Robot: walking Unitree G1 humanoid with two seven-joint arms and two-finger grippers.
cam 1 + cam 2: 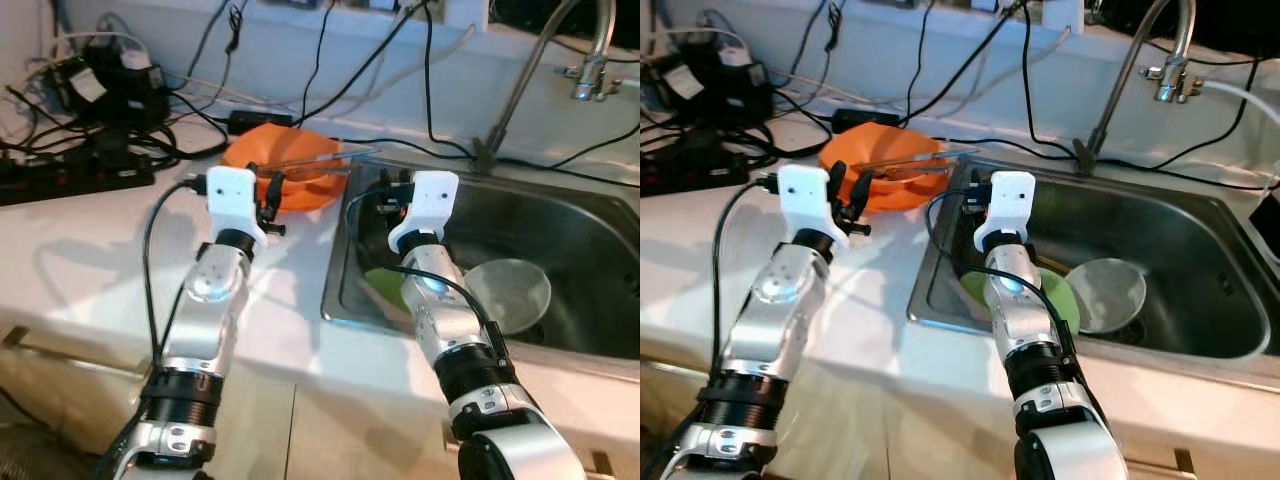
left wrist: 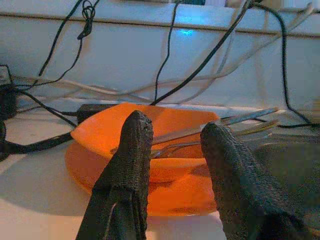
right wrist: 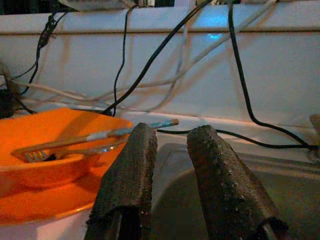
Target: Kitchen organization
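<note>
An orange bowl (image 1: 290, 160) sits on an orange plate (image 2: 165, 192) on the white counter, just left of the sink. A fork (image 2: 175, 147) and a long-handled utensil (image 3: 125, 131) lie across the bowl. My left gripper (image 2: 177, 127) hovers close in front of the bowl, open, with nothing between its fingers. My right gripper (image 3: 172, 132) hangs above the sink's left end, its fingers a little apart and empty. In the steel sink (image 1: 335, 290) lie a green plate (image 1: 1060, 300) and a translucent grey bowl (image 1: 510, 290).
Black cables run over the counter and backsplash, with a power strip and adapters (image 1: 70, 175) at the far left. The faucet (image 1: 520, 90) rises behind the sink. Bare white counter (image 1: 90, 260) lies in front of the orange plate.
</note>
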